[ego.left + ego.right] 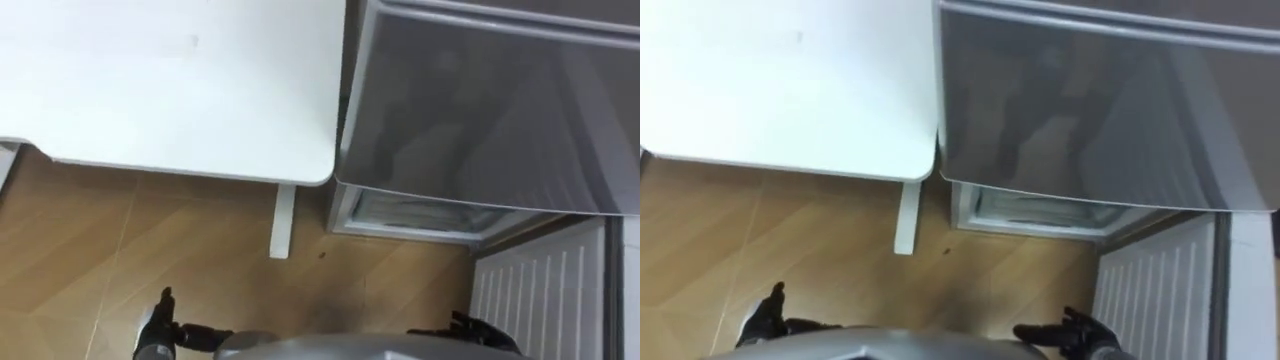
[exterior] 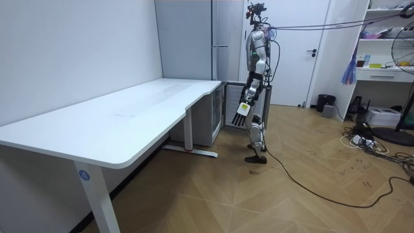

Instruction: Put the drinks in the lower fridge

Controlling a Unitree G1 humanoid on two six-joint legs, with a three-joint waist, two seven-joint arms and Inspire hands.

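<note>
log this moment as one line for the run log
stance: standing at fridge beside table | lower door: open | left hand: open, empty | right hand: open, empty

A long white desk (image 2: pixel 129 110) stands along a pale wall (image 2: pixel 65 52) on wood-plank floor (image 2: pixel 291 188), white door (image 2: pixel 320 45) beyond.

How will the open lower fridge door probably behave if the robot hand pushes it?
The lower fridge door looks like a stiff, ribbed white panel, so it would likely swing as one piece rather than bend. It stands open beside the lower compartment, so a light push should probably turn it on its hinge. The right robot hand, open, is nearest it.
</note>
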